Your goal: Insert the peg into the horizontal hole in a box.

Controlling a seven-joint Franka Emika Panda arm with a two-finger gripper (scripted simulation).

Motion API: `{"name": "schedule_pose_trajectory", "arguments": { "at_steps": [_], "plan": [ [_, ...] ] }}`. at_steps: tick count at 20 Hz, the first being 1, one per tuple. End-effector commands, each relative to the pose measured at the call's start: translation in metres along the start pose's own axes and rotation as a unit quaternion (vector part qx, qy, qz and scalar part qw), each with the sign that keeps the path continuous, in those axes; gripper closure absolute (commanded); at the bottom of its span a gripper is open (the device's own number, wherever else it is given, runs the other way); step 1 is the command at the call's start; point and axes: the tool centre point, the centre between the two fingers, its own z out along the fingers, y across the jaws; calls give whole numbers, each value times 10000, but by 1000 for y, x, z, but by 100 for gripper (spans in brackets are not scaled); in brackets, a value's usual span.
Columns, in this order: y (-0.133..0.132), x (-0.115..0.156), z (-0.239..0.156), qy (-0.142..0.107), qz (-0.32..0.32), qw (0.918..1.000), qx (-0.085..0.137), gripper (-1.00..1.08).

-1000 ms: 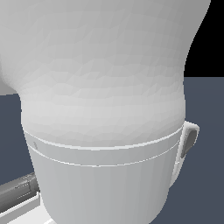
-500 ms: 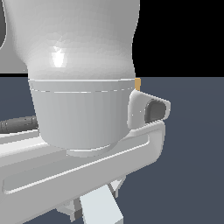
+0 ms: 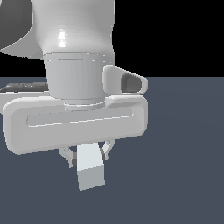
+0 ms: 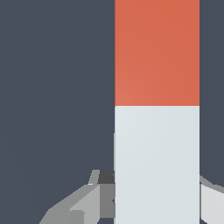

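Observation:
In the exterior view the pale grey hand fills the middle of the picture. My gripper (image 3: pixel 87 159) hangs under it, and the white end of the peg (image 3: pixel 90 171) sticks out between the two short fingers (image 3: pixel 66 157). The wrist view shows the peg (image 4: pixel 156 109) lengthwise, its red-orange half farther from the hand and its white half between the fingers. There my gripper (image 4: pixel 153 201) is shut on the white half, with a finger against each side. The box is out of view in both views.
The arm's big pale wrist link (image 3: pixel 74 39) blocks the upper left of the exterior view. A flat dark blue-grey floor (image 3: pixel 183 153) lies under and around the hand.
In the exterior view the hand has moved up in the picture. Its fingers and the peg's white end have come into sight below it.

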Motion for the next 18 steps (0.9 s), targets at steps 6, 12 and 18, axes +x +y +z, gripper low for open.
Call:
{"name": "schedule_pose_trajectory", "arguments": {
  "at_steps": [6, 12, 18],
  "plan": [
    [7, 40, -17, -4, 697, 9976, -12, 108],
    [17, 70, -30, -4, 1221, 9925, -12, 108],
    [27, 93, -40, -6, 1652, 9863, -12, 108]
  ]
}}
